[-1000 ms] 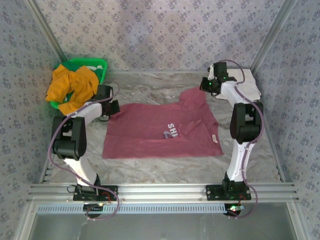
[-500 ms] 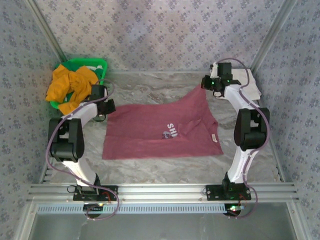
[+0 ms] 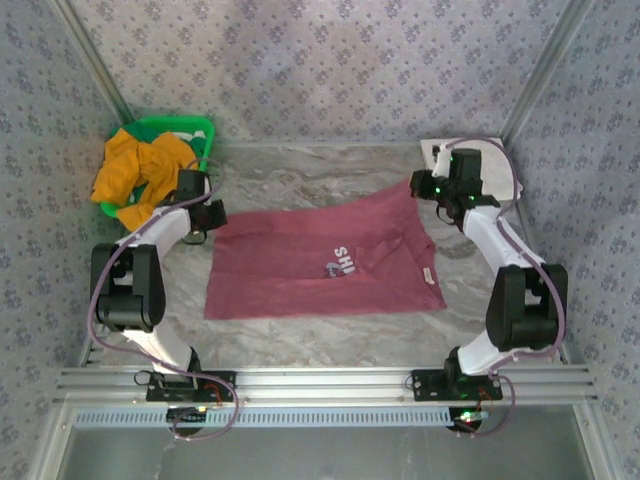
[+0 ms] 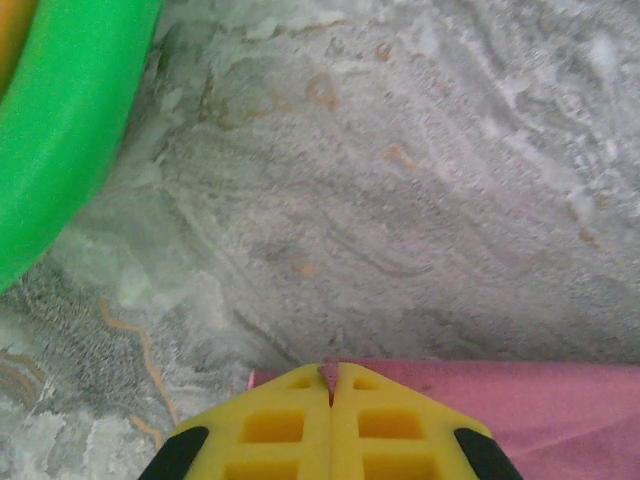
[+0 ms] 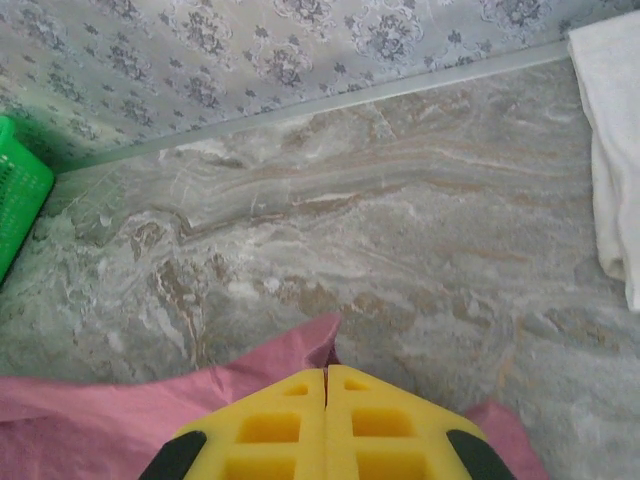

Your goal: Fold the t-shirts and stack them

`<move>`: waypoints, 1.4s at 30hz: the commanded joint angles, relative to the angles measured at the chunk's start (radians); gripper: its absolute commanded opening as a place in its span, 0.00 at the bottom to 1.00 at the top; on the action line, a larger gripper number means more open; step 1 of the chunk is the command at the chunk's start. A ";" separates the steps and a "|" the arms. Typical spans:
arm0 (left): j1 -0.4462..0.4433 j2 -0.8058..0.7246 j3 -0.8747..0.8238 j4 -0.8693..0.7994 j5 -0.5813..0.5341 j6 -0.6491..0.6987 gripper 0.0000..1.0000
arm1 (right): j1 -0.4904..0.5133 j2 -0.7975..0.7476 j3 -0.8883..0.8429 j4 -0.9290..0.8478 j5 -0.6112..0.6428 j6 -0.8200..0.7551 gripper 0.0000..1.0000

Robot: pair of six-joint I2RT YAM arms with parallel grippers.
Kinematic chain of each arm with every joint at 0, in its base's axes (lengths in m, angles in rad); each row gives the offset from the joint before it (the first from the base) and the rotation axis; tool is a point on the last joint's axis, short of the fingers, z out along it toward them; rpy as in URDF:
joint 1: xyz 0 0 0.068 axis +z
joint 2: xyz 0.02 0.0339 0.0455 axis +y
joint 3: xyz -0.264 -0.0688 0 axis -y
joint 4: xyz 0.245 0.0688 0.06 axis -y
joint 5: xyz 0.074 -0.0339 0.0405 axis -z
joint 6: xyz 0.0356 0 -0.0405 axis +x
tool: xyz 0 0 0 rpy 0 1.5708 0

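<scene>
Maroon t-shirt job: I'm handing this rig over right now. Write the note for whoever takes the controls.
Left gripper: shut on the far left corner of the maroon t-shirt.
Right gripper: shut on its far right corner, the cloth drawn into a peak there.
The shirt lies spread on the table, print up, rumpled near the print. Mustard t-shirt is heaped in the green basket, far left.
Done: shirt laid out and gripped; near side folded in.
Left: finish folding it, then fetch, fold and stack the mustard one.
</scene>
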 commanded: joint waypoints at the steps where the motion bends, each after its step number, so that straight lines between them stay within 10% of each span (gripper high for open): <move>1: 0.013 -0.013 -0.026 -0.024 -0.021 -0.001 0.00 | -0.009 -0.062 -0.071 0.037 0.022 -0.002 0.00; 35: 0.017 -0.151 -0.120 -0.141 -0.032 -0.024 0.00 | 0.018 -0.496 -0.386 -0.102 0.021 0.056 0.00; 42: 0.014 -0.213 -0.237 -0.135 -0.019 -0.071 0.15 | 0.020 -0.632 -0.490 -0.205 0.034 0.080 0.01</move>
